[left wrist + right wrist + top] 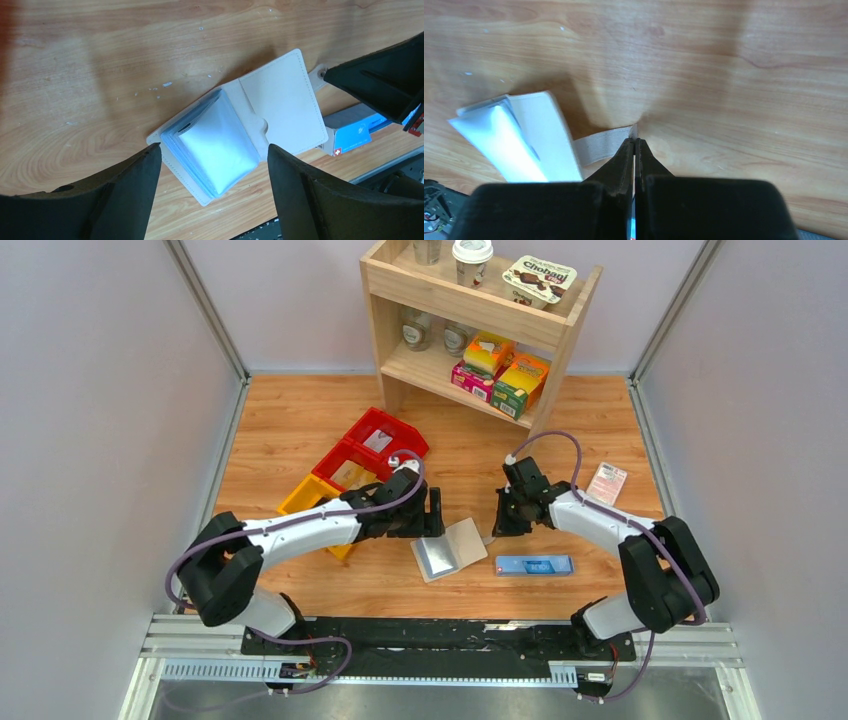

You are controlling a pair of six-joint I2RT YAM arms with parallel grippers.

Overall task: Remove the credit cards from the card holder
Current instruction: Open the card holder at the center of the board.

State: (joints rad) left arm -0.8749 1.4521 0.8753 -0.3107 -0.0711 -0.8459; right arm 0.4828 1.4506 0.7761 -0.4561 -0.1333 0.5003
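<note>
The cream-beige card holder (pixel 463 542) lies open on the wooden table, its pale blue sleeves (pixel 215 145) fanned up on the left half. I cannot make out any separate card. My left gripper (pixel 430 516) is open and empty just above the sleeve side; in the left wrist view it (pixel 212 165) straddles the sleeves without touching them. My right gripper (pixel 497 526) is shut on the end of the holder's closure strap (pixel 599 145), at the holder's right edge. Its fingertips (pixel 628 146) press together with the strap's end between them.
A long narrow blue box (pixel 534 565) lies just right of the holder, near the front edge. A pink-white packet (pixel 606 482) lies at the right. Red (pixel 385 435) and yellow (pixel 305 498) bins stand behind the left arm. A wooden shelf (pixel 395 330) with groceries stands at the back.
</note>
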